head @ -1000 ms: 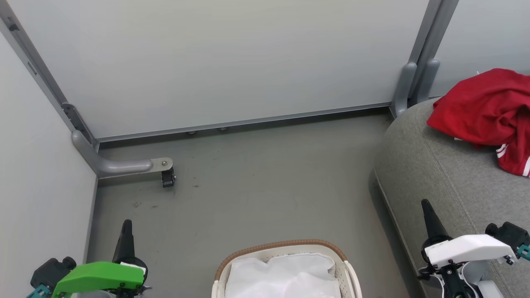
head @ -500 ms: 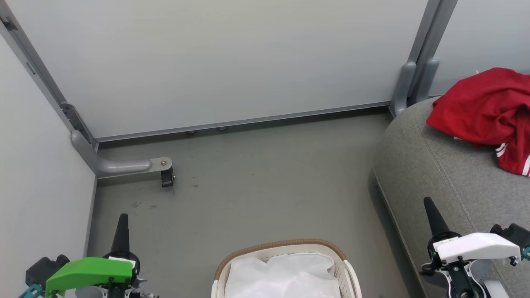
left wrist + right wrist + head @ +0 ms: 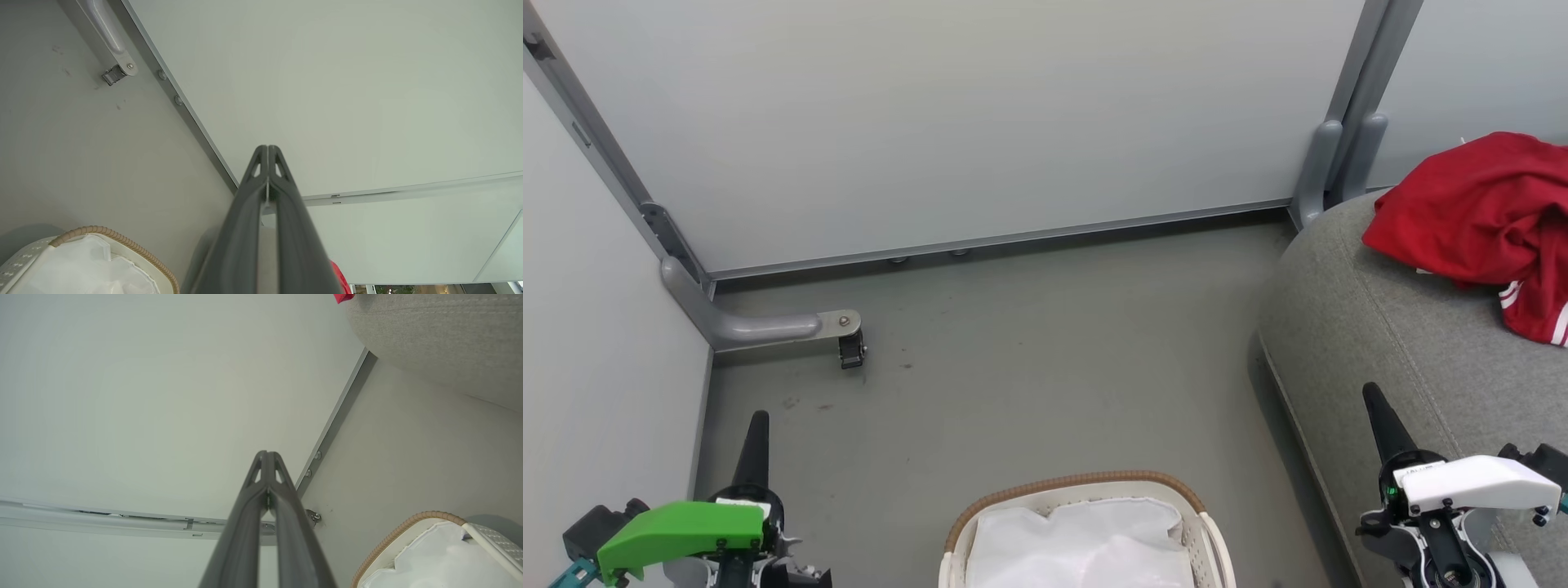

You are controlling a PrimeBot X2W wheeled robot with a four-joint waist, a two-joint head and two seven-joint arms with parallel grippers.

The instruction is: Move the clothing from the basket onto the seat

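Left gripper (image 3: 755, 425) of mine, head view, 7 o'clock: fingers together, empty. Right gripper (image 3: 1374, 400), 4 o'clock: likewise. Clothing (image 3: 1470, 212) lies on the seat (image 3: 1372, 327), 2 o'clock, partly cut off. Basket (image 3: 1078, 482), 6 o'clock: white liner (image 3: 1086, 539), no red; near half cropped. Left wrist view: basket at 7. Right wrist view: basket at 4. Task likely done.

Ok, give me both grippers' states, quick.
Left gripper: closed, holding nothing.
Right gripper: closed, holding nothing.
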